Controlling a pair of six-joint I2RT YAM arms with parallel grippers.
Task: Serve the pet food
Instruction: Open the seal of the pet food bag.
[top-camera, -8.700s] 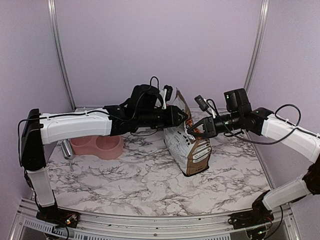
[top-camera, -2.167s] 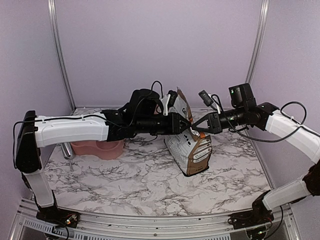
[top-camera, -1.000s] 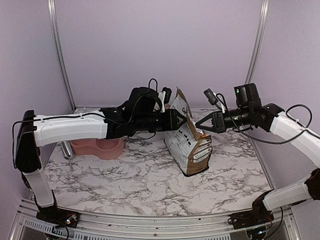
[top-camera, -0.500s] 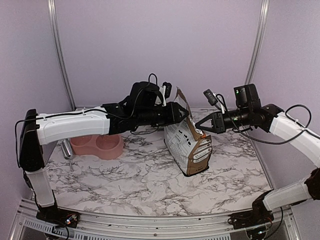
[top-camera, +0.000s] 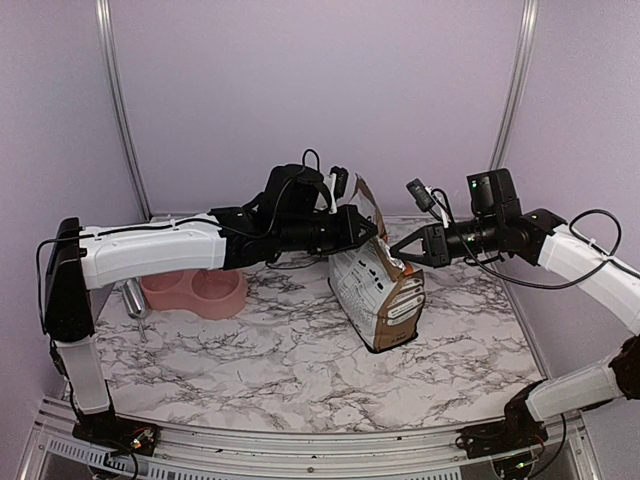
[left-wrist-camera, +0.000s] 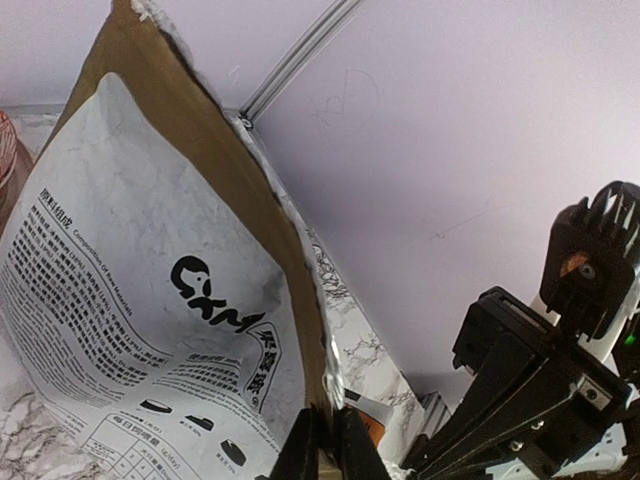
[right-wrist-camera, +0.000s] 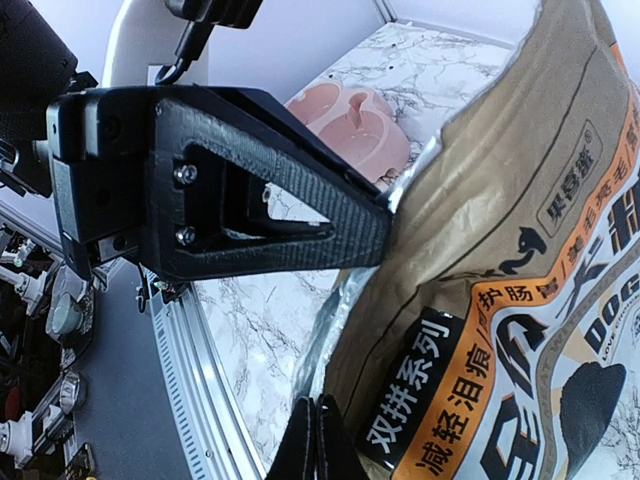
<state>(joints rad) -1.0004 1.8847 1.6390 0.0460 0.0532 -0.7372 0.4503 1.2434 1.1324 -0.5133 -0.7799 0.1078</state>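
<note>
**Both jaws clamped on the mouth of the paper bag (top-camera: 385, 300)**

The left jaws are pressed together on the left lip of the torn top, and the right jaws are closed tight on the right lip. The bag stands on the tabletop (top-camera: 280, 375). The pet food is hidden in every view. Farther left, a pink double bowl (top-camera: 197, 290) sits partly behind the left arm.

The right gripper (right-wrist-camera: 317, 436) pinches the printed bag (right-wrist-camera: 520, 250) by its edge, the left gripper (right-wrist-camera: 372, 232) touching it just ahead, a pink bowl (right-wrist-camera: 352, 112) beyond.
</note>
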